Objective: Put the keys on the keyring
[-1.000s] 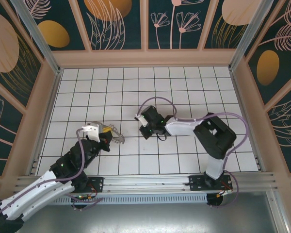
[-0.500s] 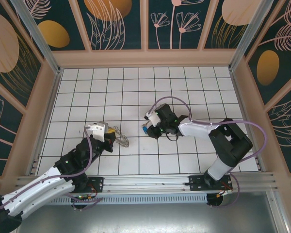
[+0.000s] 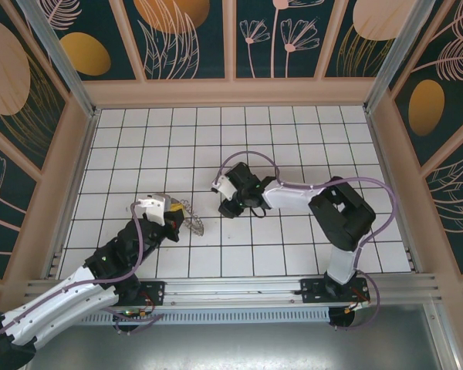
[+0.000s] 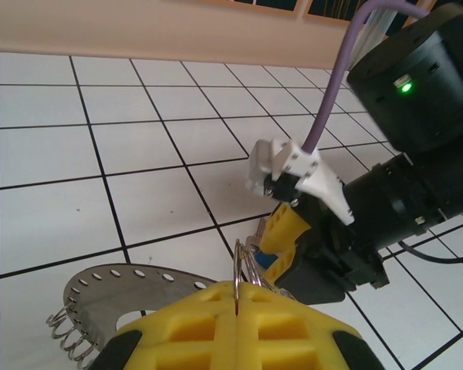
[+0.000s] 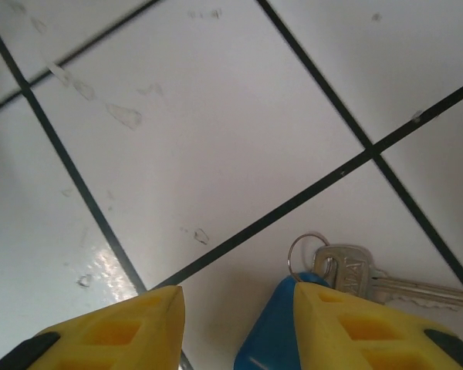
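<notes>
The keyring [image 4: 123,287] is a flat grey plate with small holes and wire loops [image 4: 63,322] along its rim. My left gripper [image 4: 238,290] is shut on one upright wire loop of it, well above the floor; from above, this gripper [image 3: 168,215] holds the keyring [image 3: 190,219] out to its right. The keys [image 5: 364,278], a silvery one and a blue head [image 5: 274,339] on a small ring, lie on the tile. My right gripper [image 5: 235,301] is open over them, the blue head against its right finger [image 5: 355,327]. Seen from above, the right gripper [image 3: 226,202] is a tile right of the keyring.
The floor is white tile with black grid lines [image 3: 293,139], walled by tan boards [image 3: 231,91]. The right arm's elbow [image 3: 341,212] is bent over the right half. Open tiles lie behind both grippers.
The right gripper's jaws went from shut to open and let go of the blue key, shifting left toward the keyring. The left gripper moved slightly right, still holding the keyring.
</notes>
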Robot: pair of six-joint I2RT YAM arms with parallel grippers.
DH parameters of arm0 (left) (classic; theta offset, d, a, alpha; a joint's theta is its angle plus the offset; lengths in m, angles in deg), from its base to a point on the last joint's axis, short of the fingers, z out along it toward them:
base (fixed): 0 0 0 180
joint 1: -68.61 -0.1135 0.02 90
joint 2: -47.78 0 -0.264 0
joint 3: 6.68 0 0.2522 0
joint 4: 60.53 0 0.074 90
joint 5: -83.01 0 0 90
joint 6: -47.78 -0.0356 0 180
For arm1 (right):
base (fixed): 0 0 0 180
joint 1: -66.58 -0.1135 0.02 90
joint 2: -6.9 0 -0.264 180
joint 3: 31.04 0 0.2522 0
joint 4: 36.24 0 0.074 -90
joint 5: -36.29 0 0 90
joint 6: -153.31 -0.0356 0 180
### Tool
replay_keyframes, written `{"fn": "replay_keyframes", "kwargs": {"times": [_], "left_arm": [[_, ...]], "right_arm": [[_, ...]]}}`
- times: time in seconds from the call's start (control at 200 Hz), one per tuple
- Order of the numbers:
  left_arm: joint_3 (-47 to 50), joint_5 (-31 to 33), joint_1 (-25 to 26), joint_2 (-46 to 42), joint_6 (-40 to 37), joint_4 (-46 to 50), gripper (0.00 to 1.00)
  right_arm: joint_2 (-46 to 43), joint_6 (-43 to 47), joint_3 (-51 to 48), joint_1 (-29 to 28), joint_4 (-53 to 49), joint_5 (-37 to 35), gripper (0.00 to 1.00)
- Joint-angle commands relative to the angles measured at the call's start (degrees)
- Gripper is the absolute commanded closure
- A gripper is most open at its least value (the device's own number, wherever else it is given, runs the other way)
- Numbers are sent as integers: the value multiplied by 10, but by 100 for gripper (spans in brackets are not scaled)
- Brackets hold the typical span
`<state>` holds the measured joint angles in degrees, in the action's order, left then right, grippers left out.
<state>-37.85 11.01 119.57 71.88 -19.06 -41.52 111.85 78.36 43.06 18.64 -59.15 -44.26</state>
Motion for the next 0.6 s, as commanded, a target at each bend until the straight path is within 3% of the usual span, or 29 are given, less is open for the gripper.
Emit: {"fn": "replay_keyframes", "kwargs": {"times": [0.0, 0.18, 0.345, 0.591], "left_arm": [[-8, -5, 1, -3, -5, -29, 100], [-9, -5, 1, -4, -7, -29, 100], [-9, -3, 1, -8, -8, -27, 100], [-9, -2, 1, -5, -12, -29, 100]], "right_arm": [[19, 21, 24, -7, -20, -39, 59], [36, 24, 36, -7, -8, -59, 63], [55, 29, 46, -6, -11, -61, 85], [55, 19, 41, -5, -9, -73, 99]]}}
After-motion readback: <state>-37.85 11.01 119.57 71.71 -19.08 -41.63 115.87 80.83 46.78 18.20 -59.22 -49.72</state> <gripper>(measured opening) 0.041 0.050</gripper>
